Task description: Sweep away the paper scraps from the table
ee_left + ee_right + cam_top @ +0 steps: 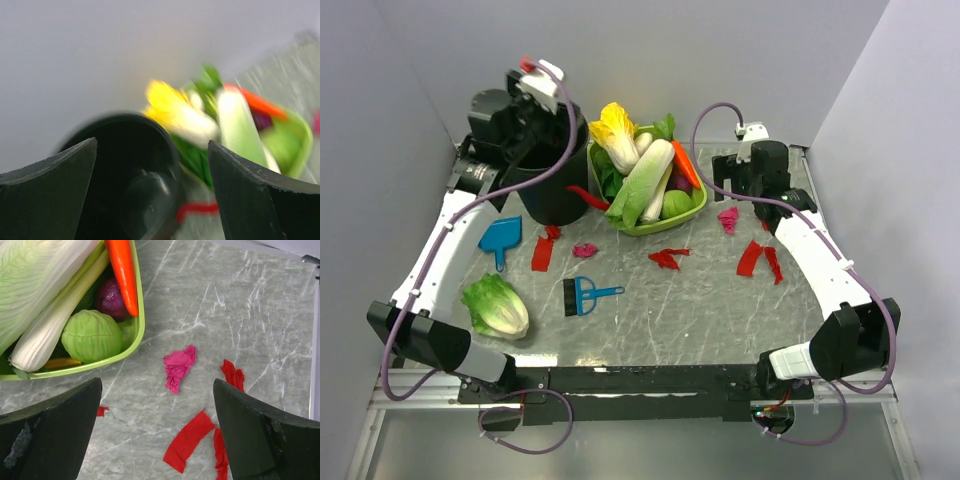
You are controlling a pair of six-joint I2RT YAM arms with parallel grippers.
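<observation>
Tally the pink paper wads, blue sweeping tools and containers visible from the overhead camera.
pink paper wads: 2
Blue sweeping tools, the dustpan and the brush: 2
Containers, the black bin and the green basket: 2
Total: 6

left hand point(152, 145) fingers point(50, 195) apart, blurred black bin point(125, 160) between them, green basket point(304, 145) of vegetables point(235, 130) beyond, red shape point(197, 207) beside bin

We count approx. 7 paper scraps point(542, 252) on 1 table point(720, 310): 2 magenta-pink wads point(728, 219) and approx. 5 red bits point(668, 258), the smallest hard to tell apart. Also 1 blue dustpan point(501, 238), 1 brush point(582, 296), 1 black bucket point(552, 180), 1 green basket point(141, 325) w/ 1 carrot point(124, 270), 1 lettuce head point(498, 305), 1 chili point(588, 196), 2 arms point(440, 235).
</observation>
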